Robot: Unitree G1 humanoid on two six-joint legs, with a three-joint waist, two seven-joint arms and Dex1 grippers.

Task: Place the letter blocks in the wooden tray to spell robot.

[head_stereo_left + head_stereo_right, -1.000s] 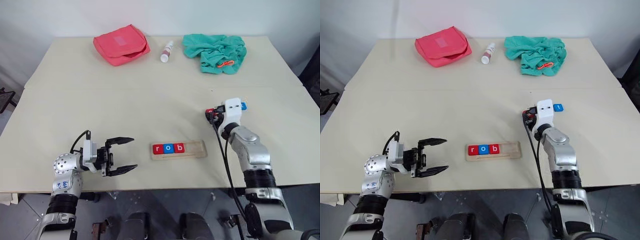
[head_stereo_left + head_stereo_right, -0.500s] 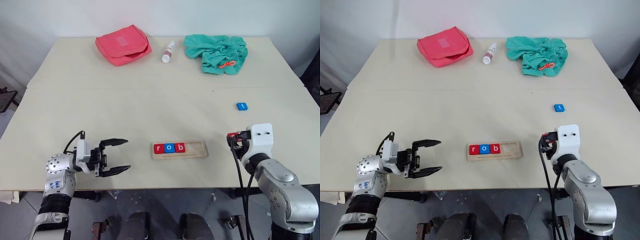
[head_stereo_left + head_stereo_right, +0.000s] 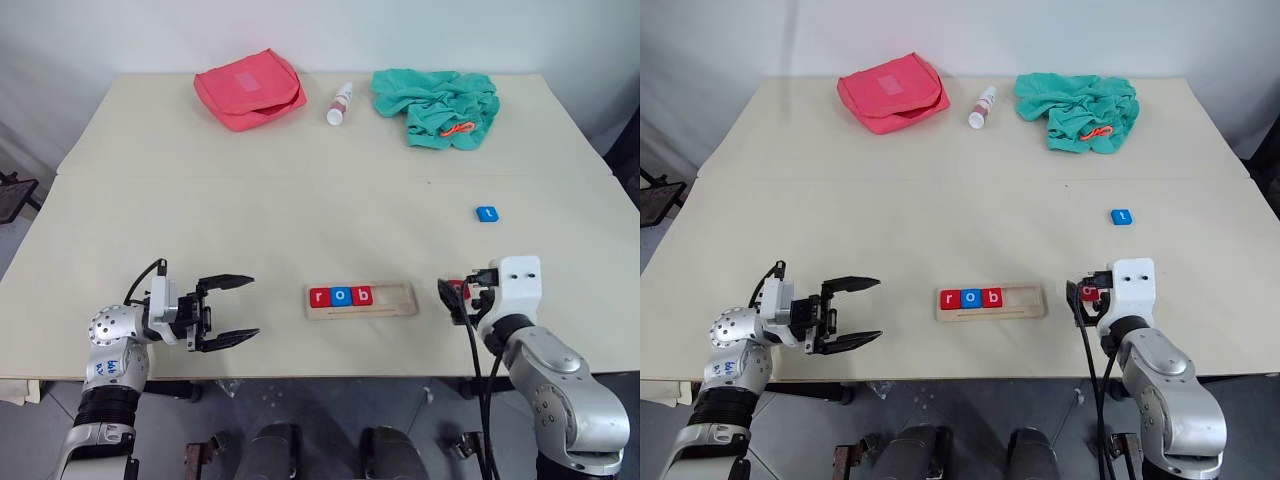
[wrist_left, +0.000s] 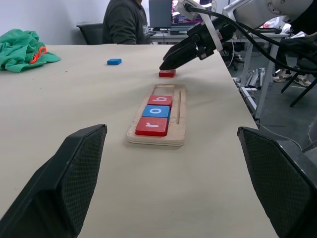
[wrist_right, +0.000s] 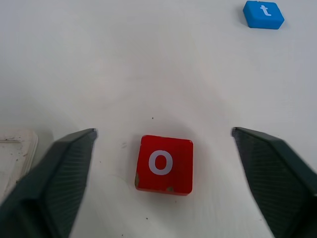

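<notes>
Near the front edge of the surface (image 3: 250,220), the right gripper (image 5: 161,144) points forward and slightly down, fingers spread around the red "o" block (image 5: 164,164) lying free just right of the wooden tray (image 3: 361,299) holding r, o, b. At far left, the left gripper (image 3: 232,310) points level toward the tray, fingers spread and empty. Further back, the blue "t" block (image 3: 487,213) lies alone.

the person's (image 4: 126,22) head is cut off by the frame's edge.

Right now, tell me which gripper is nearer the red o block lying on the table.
Right. The right gripper is open with the red o block on the table between its fingers. The left gripper hangs open to the left of the wooden tray.
</notes>
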